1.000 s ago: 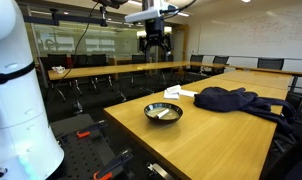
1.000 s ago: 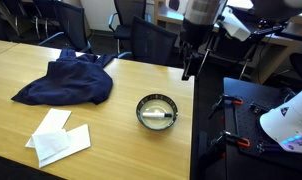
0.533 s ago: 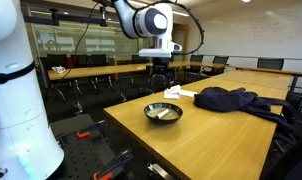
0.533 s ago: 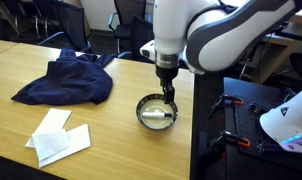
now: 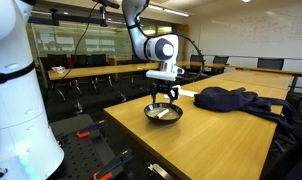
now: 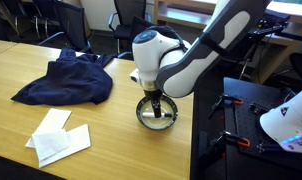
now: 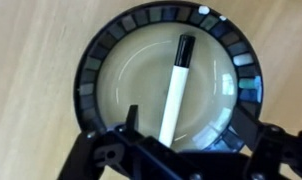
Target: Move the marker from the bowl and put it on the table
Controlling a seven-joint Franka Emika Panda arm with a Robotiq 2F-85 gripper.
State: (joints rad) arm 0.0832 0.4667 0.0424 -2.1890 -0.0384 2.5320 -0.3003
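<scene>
Because the marker (image 7: pixel 175 88) lies flat in the bowl (image 7: pixel 89 75), the gripper (image 5: pixel 164 100) hangs right over it, jaws apart, one on each side. The bowl sits near the worktop's (image 5: pixel 201 140) edge.

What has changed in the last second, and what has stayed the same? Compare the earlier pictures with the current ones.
The gripper came down from high above the table to just over the bowl, jaws open, with one end of the marker between them. Nothing has been gripped or let go. The marker still lies in the bowl; bowl, cloth and papers have not moved.
</scene>
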